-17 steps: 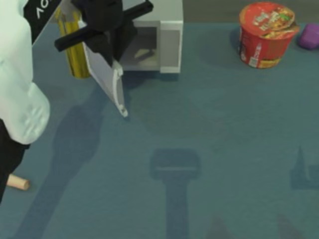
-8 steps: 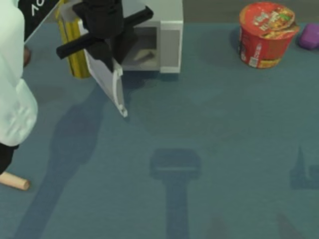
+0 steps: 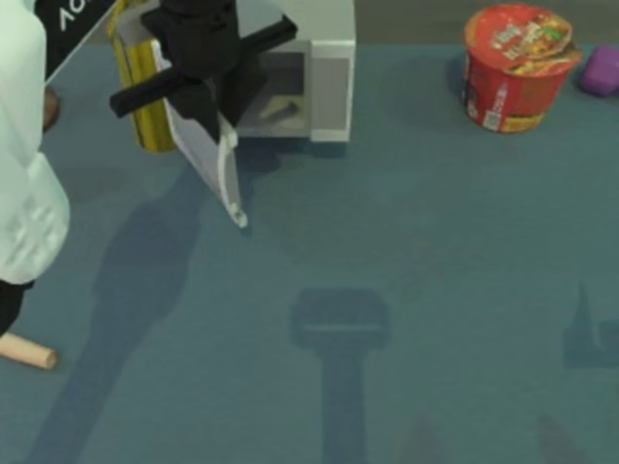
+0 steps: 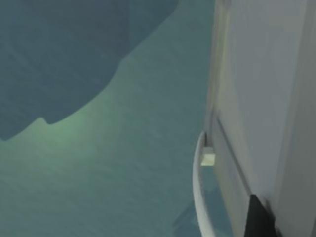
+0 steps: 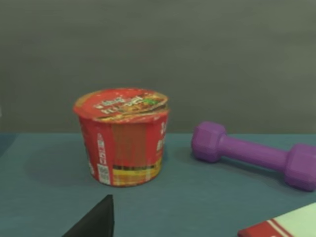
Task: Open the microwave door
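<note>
My left gripper (image 3: 208, 92) sits against the microwave door (image 3: 215, 159), swung wide from the microwave (image 3: 319, 68) at the table's far left; finger spread I cannot tell.

Microwave (image 3: 324, 72): at the table's (image 3: 406, 271) far edge, just right of my left gripper (image 3: 208, 101).
Door (image 3: 208, 155): swung out toward the near side, hinged at the microwave's left, right under my left gripper.
Can (image 3: 145, 97): upright, just left of that gripper, behind the door.
Cup (image 3: 513, 68): far right, well apart from the microwave.
Dumbbell (image 3: 602, 70): just right of the cup.
Peg (image 3: 29, 353): near left edge, well in front of my gripper.
</note>
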